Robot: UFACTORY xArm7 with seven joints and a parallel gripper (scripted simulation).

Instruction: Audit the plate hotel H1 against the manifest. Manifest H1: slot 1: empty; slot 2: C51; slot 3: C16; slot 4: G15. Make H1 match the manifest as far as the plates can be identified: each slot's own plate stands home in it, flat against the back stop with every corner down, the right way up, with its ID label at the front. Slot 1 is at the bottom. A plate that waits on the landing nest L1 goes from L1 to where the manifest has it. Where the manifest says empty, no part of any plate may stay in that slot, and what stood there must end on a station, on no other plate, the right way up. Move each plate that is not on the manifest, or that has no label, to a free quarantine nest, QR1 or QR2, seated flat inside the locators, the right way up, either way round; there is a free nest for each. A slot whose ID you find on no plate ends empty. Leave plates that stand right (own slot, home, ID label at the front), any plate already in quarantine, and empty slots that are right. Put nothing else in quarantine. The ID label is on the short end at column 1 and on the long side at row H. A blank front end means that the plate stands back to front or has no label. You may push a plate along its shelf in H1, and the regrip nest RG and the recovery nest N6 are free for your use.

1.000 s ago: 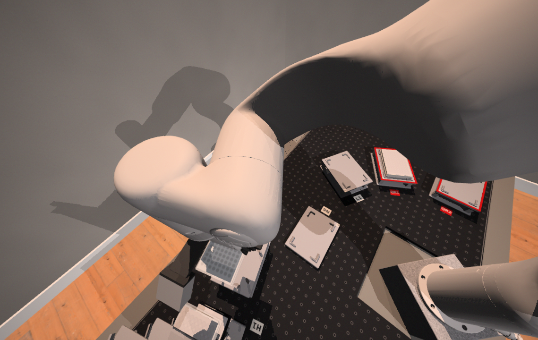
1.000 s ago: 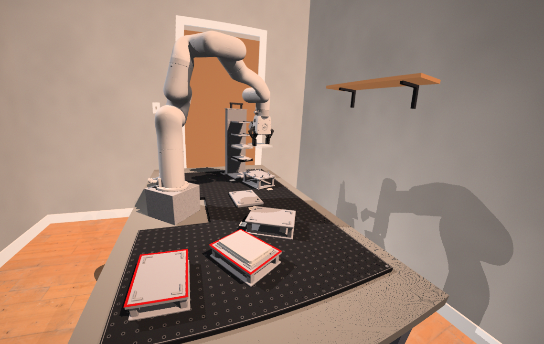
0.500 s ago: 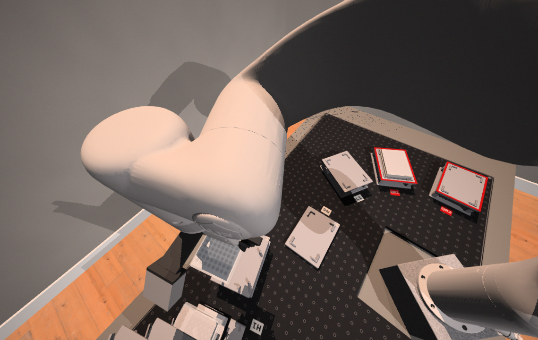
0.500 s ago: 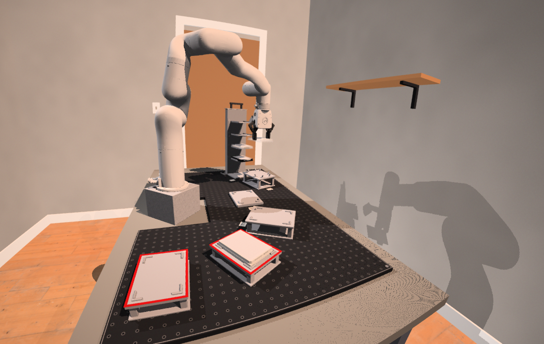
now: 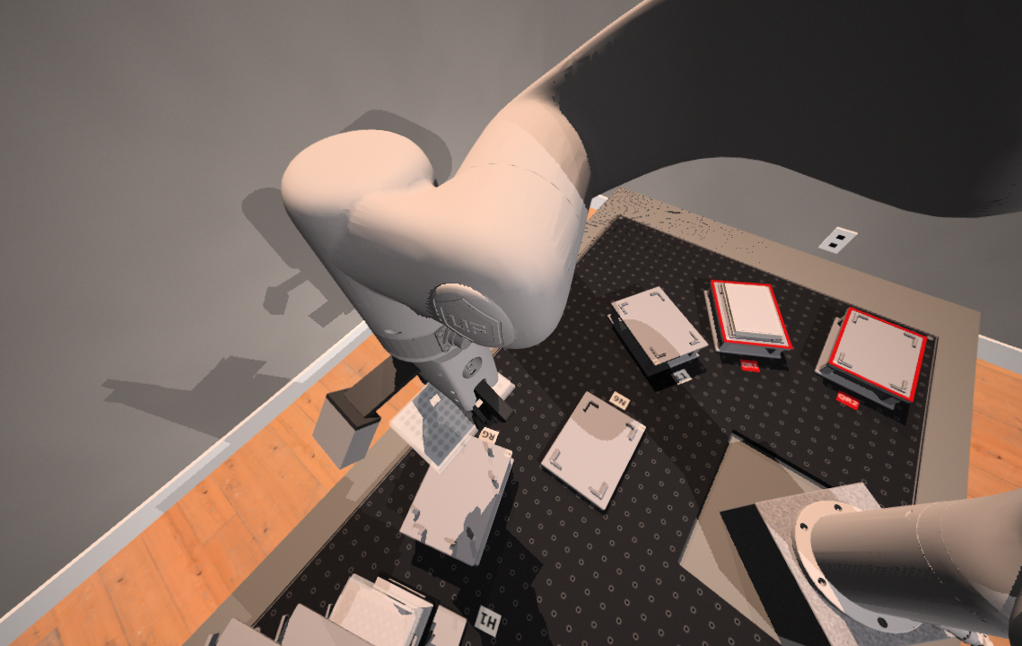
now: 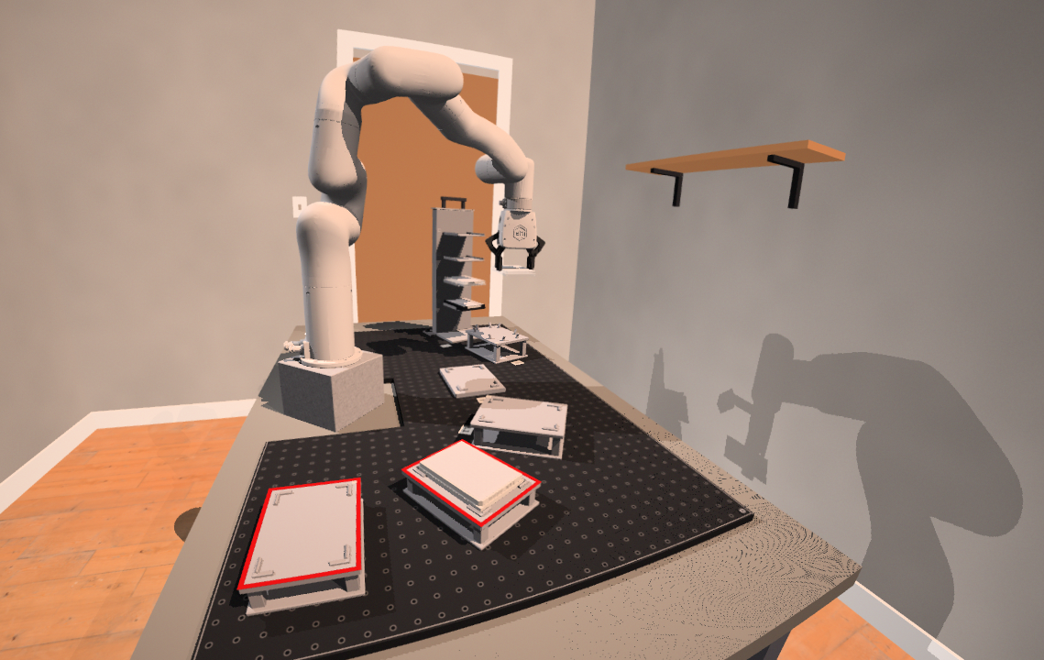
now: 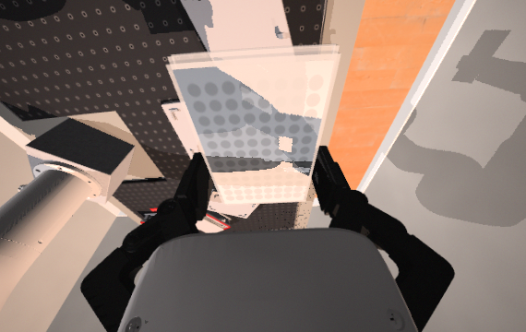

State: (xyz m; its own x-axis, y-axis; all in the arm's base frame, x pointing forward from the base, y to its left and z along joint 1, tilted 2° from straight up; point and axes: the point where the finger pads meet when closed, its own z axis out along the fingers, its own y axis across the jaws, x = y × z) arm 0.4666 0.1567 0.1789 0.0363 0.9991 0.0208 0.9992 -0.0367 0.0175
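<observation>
My gripper is shut on a clear well plate, gripping it across its width, wells up. It holds the plate level and high in the air above the regrip nest RG, near the table's wall-side edge. The plate also shows in the top view under the wrist. I cannot see a label on the held plate. The hotel H1 stands behind the gripper; its shelves are too small to read. Its top shows at the bottom edge of the top view.
Nest N6 and landing nest L1 are bare. Red-framed QR1 holds a plate; QR2 is bare. The arm's base block stands at the table's left side. The wall runs close along the right.
</observation>
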